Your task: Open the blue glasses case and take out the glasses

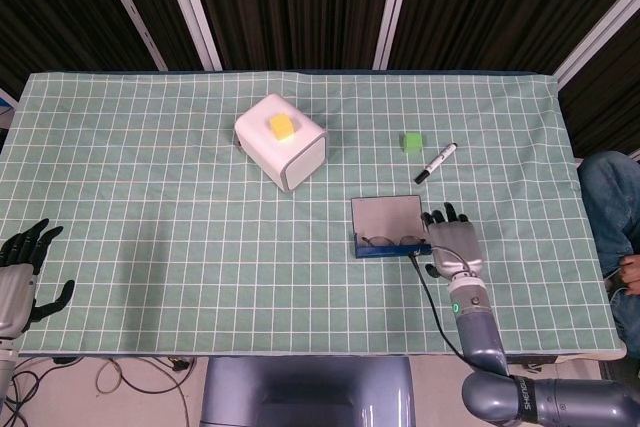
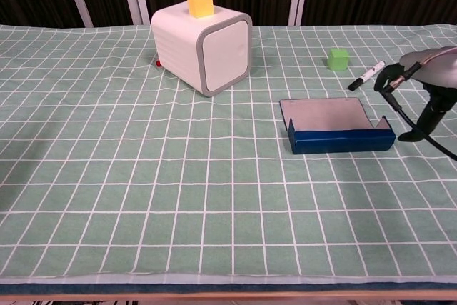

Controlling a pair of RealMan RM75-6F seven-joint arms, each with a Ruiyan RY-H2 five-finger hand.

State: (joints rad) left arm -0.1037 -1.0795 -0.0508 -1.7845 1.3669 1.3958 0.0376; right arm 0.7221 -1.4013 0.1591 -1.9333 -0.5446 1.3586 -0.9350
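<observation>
Head and chest views of the desk (image 1: 150, 197). The blue glasses case (image 1: 388, 228) lies open right of centre, lid flat, with the glasses (image 1: 390, 240) still inside its front tray. The right hand (image 1: 452, 244) hovers just beside the case's right end, fingers spread, holding nothing. The left hand (image 1: 18, 282) hovers over the desk's near-left corner, fingers apart, empty. A marker pen (image 1: 436, 162) and green cube (image 1: 410, 140) lie behind the case.
</observation>
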